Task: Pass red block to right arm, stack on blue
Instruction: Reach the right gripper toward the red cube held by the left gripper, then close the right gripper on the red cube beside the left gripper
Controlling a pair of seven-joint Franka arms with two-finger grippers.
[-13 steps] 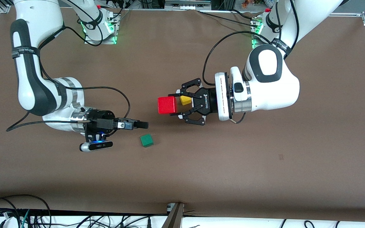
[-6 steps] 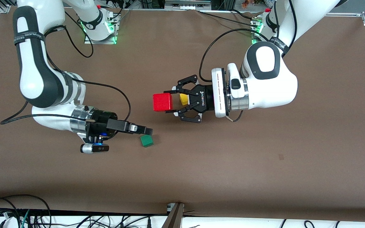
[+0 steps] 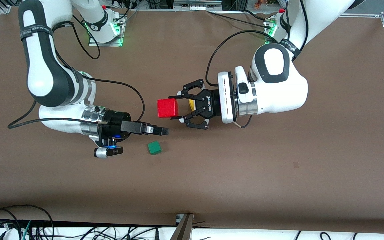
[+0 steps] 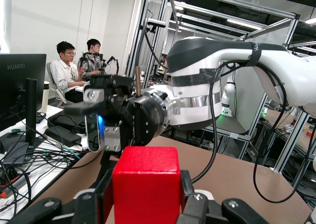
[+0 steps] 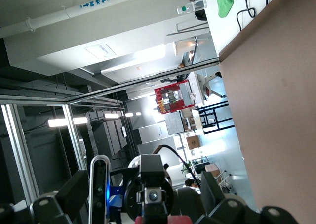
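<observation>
My left tool (image 3: pixel 178 108) reaches out level above the worktop (image 3: pixel 278 173), clamped on the red block (image 3: pixel 167 108). My right tool (image 3: pixel 165 131), level too, points at it with fingers spread, empty.

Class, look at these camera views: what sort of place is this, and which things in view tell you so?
Most likely a robotics research lab. Two white arms are bolted to a brown-covered table; the left gripper holds a red block out toward the right gripper. Aluminium framing and people at computers surround it.
</observation>
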